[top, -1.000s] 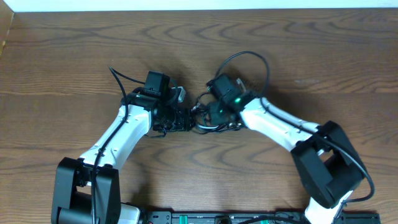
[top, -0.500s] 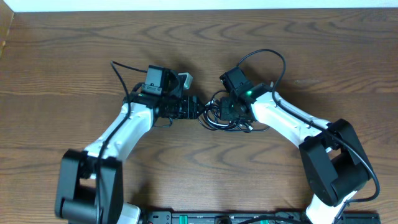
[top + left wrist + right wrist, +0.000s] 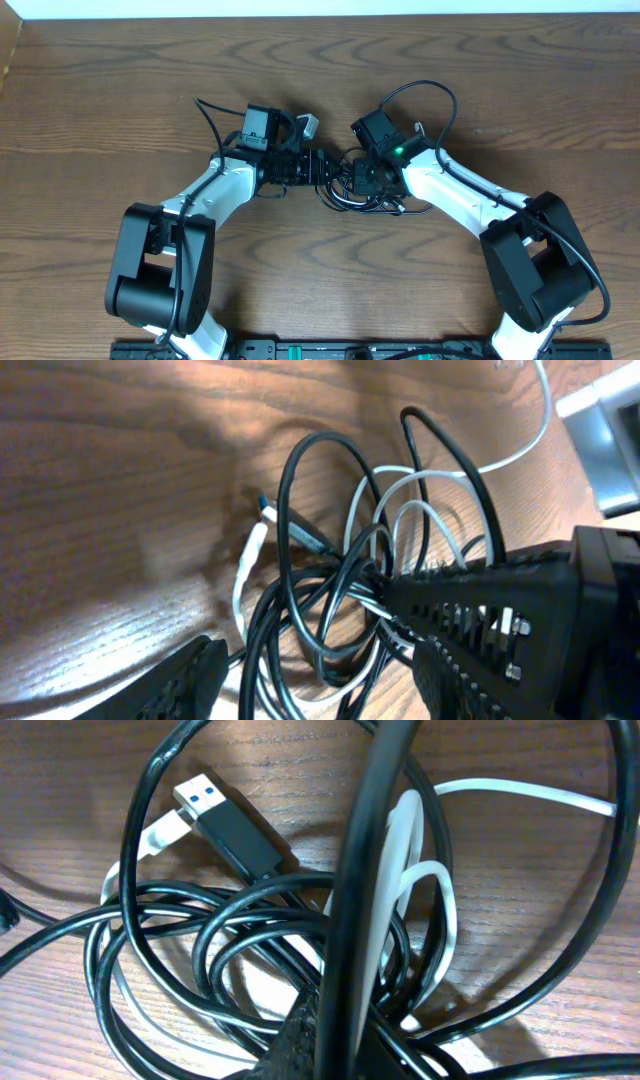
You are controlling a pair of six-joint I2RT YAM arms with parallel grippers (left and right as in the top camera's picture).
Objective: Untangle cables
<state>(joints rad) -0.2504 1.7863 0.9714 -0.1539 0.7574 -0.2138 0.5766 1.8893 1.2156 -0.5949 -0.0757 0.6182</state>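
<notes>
The left gripper (image 3: 300,628) stood partly open, its 2 fingers apart on either side of the cables (image 3: 350,575). The right gripper at 3 o'clock in the left wrist view touched the knot with its tip. The left gripper's finger at 7 o'clock stood clear of the strands.

The right gripper (image 3: 318,1040) was shut on the cables. A thick black strand (image 3: 368,860) rose from its closed fingertips straight toward 12 o'clock in the right wrist view, close to the lens and blurred.

Around that strand the black cords lay in several overlapping loops on the desk (image 3: 120,80). A white cord (image 3: 402,835) was threaded through the black loops, and 1 bend of it lay just at 3 o'clock of the held strand. A black USB plug (image 3: 225,820) with a blue insert pointed toward 10 o'clock. It lay inside the widest black loop, with a thin white strand just behind its metal end.

From overhead, the 2 grippers met near the middle of the desk. The left one came in from 9 o'clock and the right one from 3 o'clock, and the tangle lay between and just below them. In the left wrist view, 1 white strand ran away toward 1 o'clock.
</notes>
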